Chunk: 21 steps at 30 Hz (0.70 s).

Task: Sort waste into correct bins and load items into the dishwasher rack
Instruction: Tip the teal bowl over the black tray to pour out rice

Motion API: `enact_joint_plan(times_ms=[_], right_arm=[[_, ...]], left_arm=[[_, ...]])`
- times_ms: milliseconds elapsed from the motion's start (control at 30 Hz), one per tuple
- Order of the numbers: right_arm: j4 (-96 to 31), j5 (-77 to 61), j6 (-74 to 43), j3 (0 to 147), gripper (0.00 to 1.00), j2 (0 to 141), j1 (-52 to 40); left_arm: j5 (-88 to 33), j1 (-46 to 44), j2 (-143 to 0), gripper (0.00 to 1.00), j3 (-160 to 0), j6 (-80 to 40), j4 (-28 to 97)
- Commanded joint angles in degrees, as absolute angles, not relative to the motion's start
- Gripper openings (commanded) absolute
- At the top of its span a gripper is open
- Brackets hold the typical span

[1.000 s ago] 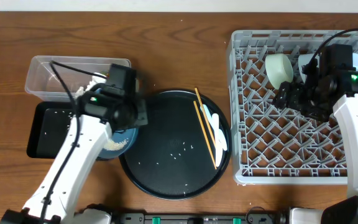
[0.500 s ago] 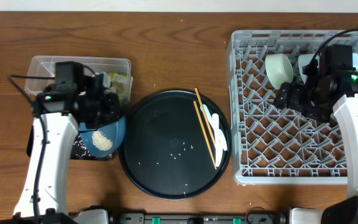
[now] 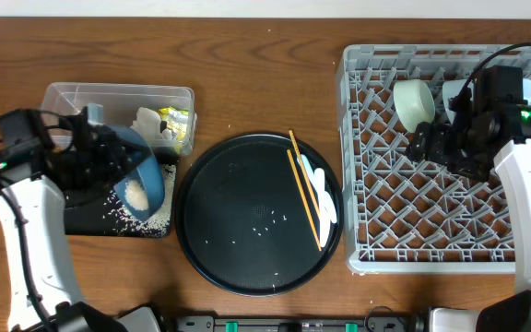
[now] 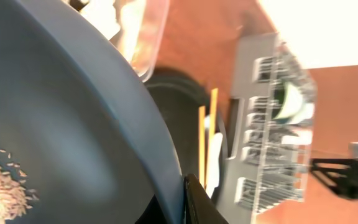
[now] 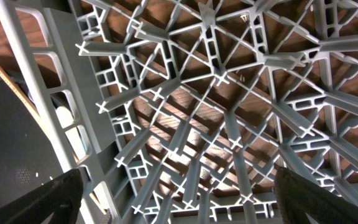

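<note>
Held dark-blue bowl point(image 3: 144, 173) steeply tipped over black tray point(image 3: 86, 218), left gripper point(image 3: 107, 149) clamped, right gripper point(image 3: 425, 143) apart; risked scattering rice point(image 3: 136, 194) past five-o'clock edge.

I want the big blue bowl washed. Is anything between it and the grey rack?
Only the round black tray with chopsticks and spoon lies flat between the big blue bowl and the rack; nothing tall blocks.

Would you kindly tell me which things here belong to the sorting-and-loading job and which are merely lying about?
Job: bowl, rice, napkin, wrapper, tub, black bin, chopsticks, spoon, cup, rack.
Lying about: nothing.
</note>
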<state>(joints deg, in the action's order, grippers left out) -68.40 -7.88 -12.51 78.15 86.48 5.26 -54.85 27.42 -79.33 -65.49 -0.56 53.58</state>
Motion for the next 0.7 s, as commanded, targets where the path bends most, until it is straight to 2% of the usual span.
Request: enact_joint_plan(times_ms=[0, 567, 667], right_arm=[[-68.6, -7.3, -11.7, 78.2, 0.94, 85.3, 5.7], [-68.6, -7.3, -11.7, 78.2, 0.94, 85.3, 5.7], [-68.6, -7.3, -11.7, 78.2, 0.94, 85.3, 5.7]], left_arm=[[-65.3, 29.8, -79.3, 0.06, -65.0, 3.0, 53.5], [-89.5, 37.9, -84.1, 0.06, -64.8, 8.0, 53.5], [-90.1, 38.7, -84.1, 0.06, -64.8, 7.7, 53.8]])
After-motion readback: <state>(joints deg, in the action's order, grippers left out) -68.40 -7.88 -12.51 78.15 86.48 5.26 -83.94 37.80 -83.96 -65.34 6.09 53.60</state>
